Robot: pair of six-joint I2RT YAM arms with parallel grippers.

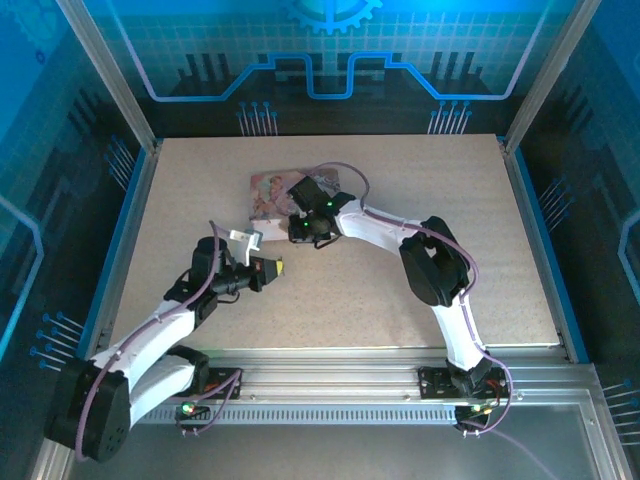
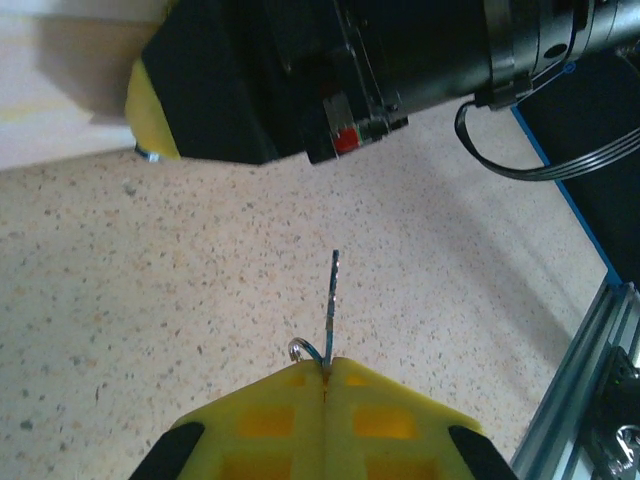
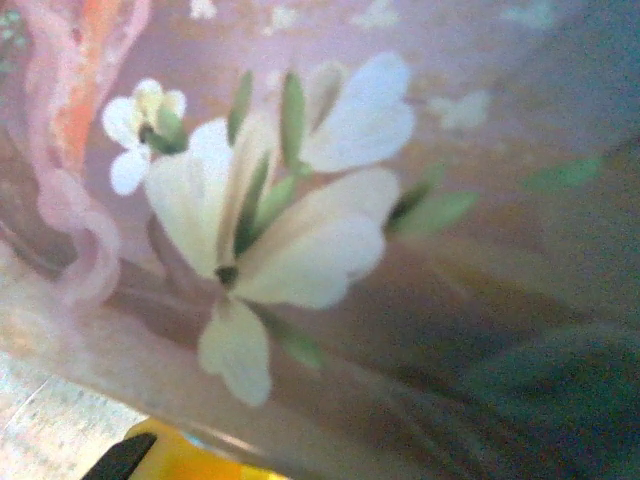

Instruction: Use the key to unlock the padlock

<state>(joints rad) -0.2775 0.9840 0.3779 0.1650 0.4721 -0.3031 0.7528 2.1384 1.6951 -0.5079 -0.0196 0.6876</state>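
Key point(image 2: 333, 295): sticks up from the left claw point(image 2: 325, 368), pinched tight (its ring point(image 2: 300, 349) is half hidden).
Right claw point(image 1: 293, 223): against the box point(image 3: 330, 230), mostly cut off; can't tell its grip.

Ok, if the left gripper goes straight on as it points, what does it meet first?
Probably the right gripper's black housing, touched first by the held key; depth is hard to judge.

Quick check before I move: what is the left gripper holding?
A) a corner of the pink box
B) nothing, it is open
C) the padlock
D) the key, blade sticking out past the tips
D: in the left wrist view the left gripper is shut on the key, whose thin blade sticks out past its tips.
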